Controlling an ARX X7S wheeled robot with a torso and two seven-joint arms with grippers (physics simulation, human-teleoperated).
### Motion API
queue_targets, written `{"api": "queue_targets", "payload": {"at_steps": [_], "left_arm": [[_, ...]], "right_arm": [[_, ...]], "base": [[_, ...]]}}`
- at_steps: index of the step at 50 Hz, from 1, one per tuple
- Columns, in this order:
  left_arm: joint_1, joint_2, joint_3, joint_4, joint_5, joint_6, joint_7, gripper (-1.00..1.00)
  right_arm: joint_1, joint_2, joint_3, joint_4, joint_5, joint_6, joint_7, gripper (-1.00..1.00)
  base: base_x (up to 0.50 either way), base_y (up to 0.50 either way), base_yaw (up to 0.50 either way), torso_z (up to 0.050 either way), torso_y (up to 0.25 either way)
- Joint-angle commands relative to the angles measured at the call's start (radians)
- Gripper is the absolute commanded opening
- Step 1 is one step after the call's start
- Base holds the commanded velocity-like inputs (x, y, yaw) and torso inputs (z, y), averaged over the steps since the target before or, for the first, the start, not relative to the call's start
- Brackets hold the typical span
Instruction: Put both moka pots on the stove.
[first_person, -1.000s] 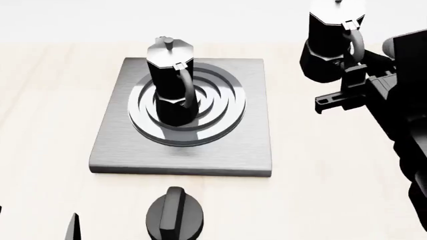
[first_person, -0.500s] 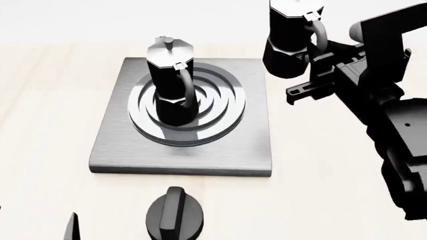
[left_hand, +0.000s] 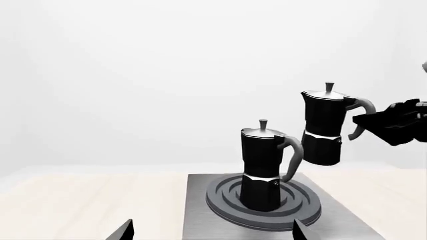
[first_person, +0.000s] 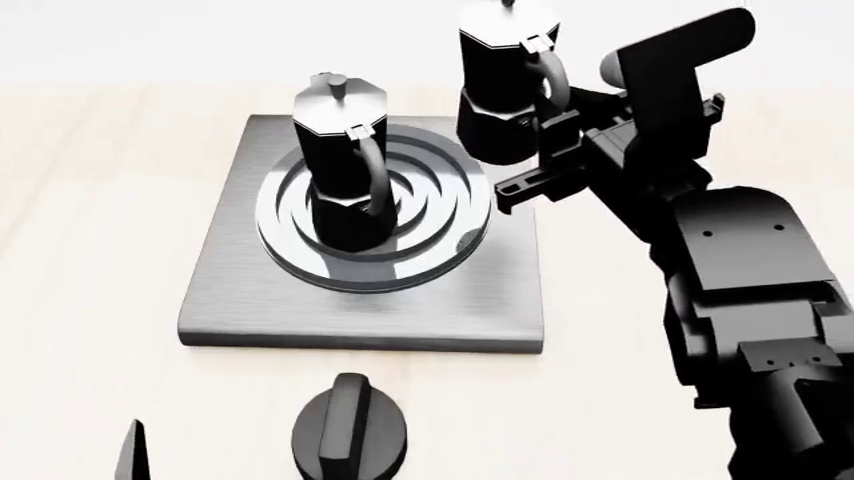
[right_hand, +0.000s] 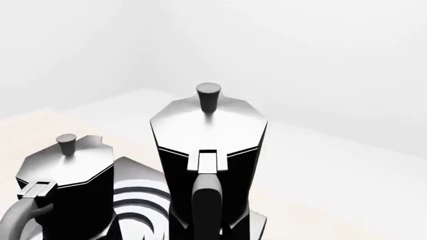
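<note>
1. Two tall black faceted moka pots with silvery lids are in view: one pot (first_person: 342, 165) stands upright on the dark concentric burner rings (first_person: 427, 215) at the middle of the flat square brushed-grey metal stove (first_person: 240, 290).
2. Lifted pot (first_person: 505, 85) hangs clear of the slab, over the stove's far right corner, upright, handle toward the robot.
3. Right gripper (first_person: 554, 130) is clenched on that pot's curved handle.
4. Bare grey margin shows all round the rings, widest along the stove's near edge.
5. Low round black ridged knob (first_person: 350, 428) sits on the pale wooden table (first_person: 80, 250), near the stove's front edge.
6. Left gripper: only finger tips (left_hand: 120, 232) show; I cannot tell its state.
</note>
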Motion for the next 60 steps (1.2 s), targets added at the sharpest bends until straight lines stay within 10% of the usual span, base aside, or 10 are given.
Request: {"api": "queue_targets", "payload": {"at_steps": [1, 60], "left_arm": [[0.000, -0.001, 0.002, -0.002, -0.003, 0.005, -0.001, 1.00], [-0.009, -0.010, 0.012, -0.013, -0.007, 0.007, -0.010, 1.00]], "right_arm": [[-0.017, -0.047, 0.118, 0.033, -0.072, -0.024, 0.000, -1.00], [-0.150, -0.172, 1.281, 0.033, -1.170, 0.094, -0.104, -1.00]], "base": [[0.00, 0.00, 0.00, 0.000, 0.000], [0.00, 0.00, 0.00, 0.000, 0.001]]}}
